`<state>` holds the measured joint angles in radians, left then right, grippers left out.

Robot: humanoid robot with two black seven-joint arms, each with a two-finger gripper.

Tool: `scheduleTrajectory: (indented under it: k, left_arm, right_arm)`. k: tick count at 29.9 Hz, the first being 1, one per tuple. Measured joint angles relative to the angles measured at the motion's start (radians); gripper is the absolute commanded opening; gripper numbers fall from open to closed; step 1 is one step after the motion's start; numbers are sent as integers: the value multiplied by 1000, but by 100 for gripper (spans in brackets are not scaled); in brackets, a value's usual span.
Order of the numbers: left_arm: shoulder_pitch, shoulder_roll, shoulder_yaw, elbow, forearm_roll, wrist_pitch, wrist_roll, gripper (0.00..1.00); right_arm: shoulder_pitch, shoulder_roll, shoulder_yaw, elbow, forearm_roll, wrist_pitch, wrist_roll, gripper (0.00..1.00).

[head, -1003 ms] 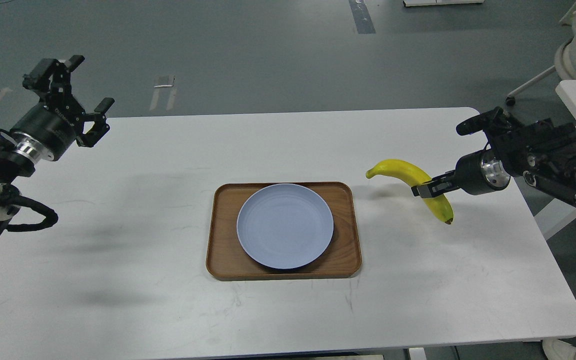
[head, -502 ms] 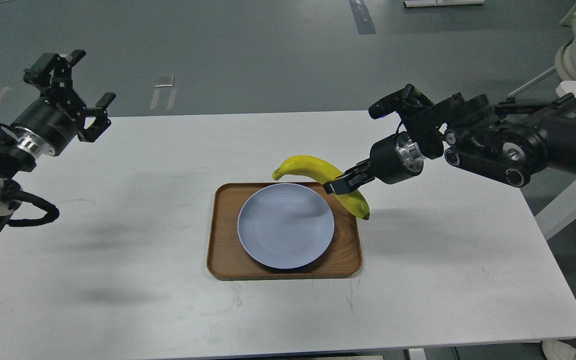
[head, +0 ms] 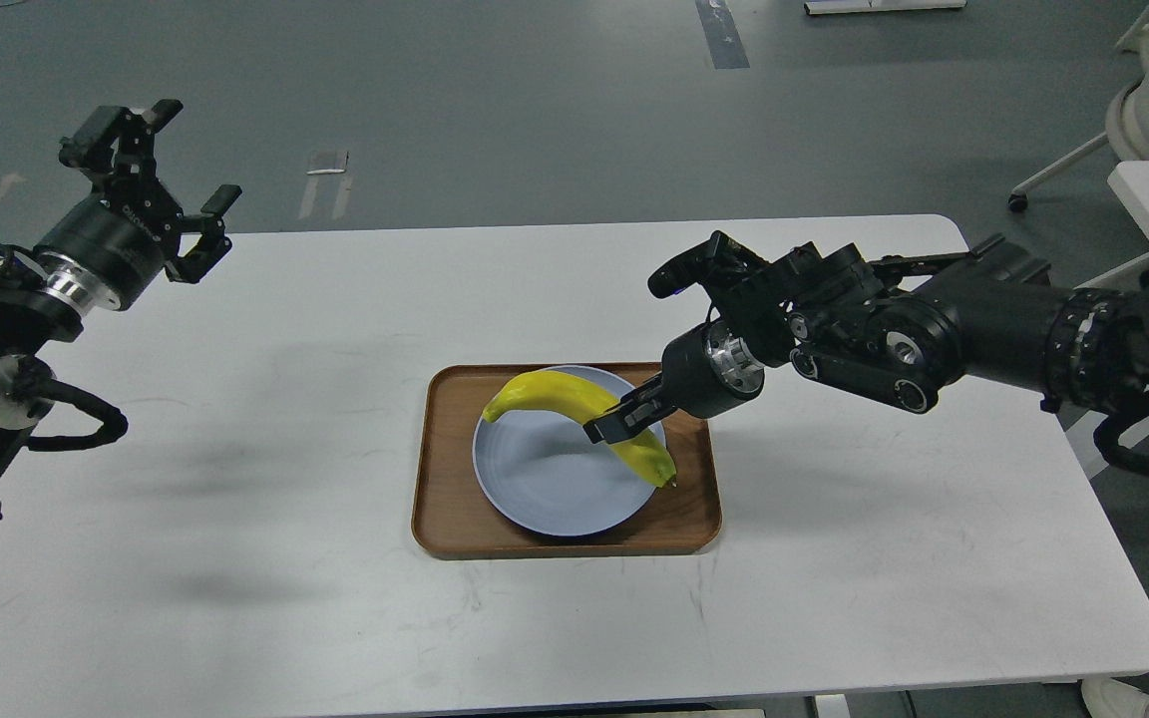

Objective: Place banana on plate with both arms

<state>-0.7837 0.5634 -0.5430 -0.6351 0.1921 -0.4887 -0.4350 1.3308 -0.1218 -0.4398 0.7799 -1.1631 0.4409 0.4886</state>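
The curved yellow banana (head: 574, 419), pinched by the right gripper (head: 617, 422), has been carried over the round pale-blue plate (head: 535, 479); release is judged next. The left gripper (head: 171, 184) is held away, fingers spread.

black arms (head: 973, 324), silver joint rings, looped black cables, black two-finger claws.

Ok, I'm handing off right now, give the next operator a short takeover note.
Right tool: shut on the banana, gripping it mid-length.
Left tool: open, empty, raised at the table's far left.
Banana sits over the plate, which rests in the wooden tray; contact with the plate unclear.
Done: pickup and carry.
Left: lower, release, pull the right arm back.
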Motion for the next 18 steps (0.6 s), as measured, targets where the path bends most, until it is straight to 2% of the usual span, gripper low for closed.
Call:
scheduleTrajectory:
  k: [2,5,8,9,11,18]
  left_arm:
    - [0,0,0,0,0,0,0,98]
    - [1,1,0,0,0,0,0,98]
    - [1,-1,0,0,0,0,0,98]
    - [1,-1,0,0,0,0,0,98]
    - [1,-2,0,0,0,0,0,98]
    - [1,-1,0,0,0,0,0,98]
  right_arm:
    - [-2,5,2,-3,17,-1,0,44]
    - [-2,11,5,-16,28,-2,0,65]
    - [-4,16,5,-28,31,-2,0,75]
    - [-4,17,5,-30,31,-2,0,83]
    - [-4,17,5,-32,32,-2,0,93]
    - [-2,-1,32,-43,81,-9,0,97]
